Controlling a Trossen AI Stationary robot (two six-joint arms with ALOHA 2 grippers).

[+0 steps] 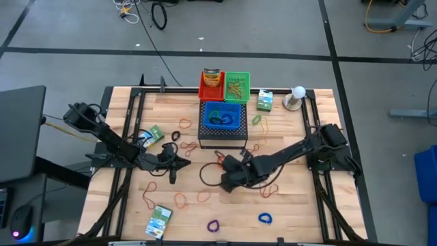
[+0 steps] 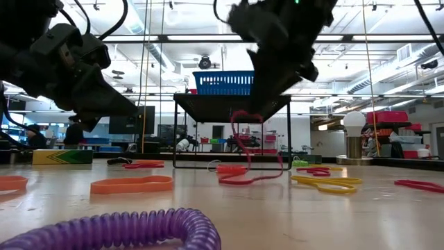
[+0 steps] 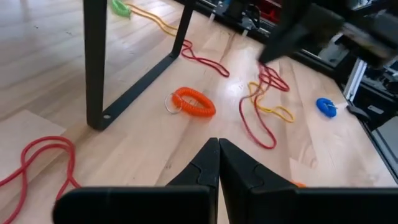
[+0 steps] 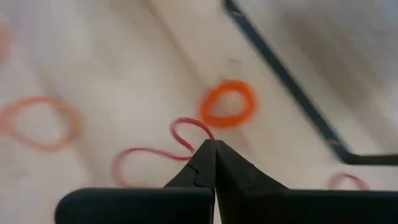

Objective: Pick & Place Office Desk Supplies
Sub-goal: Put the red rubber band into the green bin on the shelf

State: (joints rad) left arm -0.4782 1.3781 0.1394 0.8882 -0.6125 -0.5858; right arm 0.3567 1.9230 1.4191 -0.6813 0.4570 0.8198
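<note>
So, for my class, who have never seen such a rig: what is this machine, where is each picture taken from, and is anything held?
It is a robot with two dark arms at a wooden table. One picture looks straight down, one looks level across the tabletop, and one comes from each wrist. Rubber bands, coloured coil loops and small green-white boxes lie scattered about. The right gripper is shut on a red rubber band, which hangs from it above the table. The left gripper is shut and empty, near an orange coil loop.
</note>
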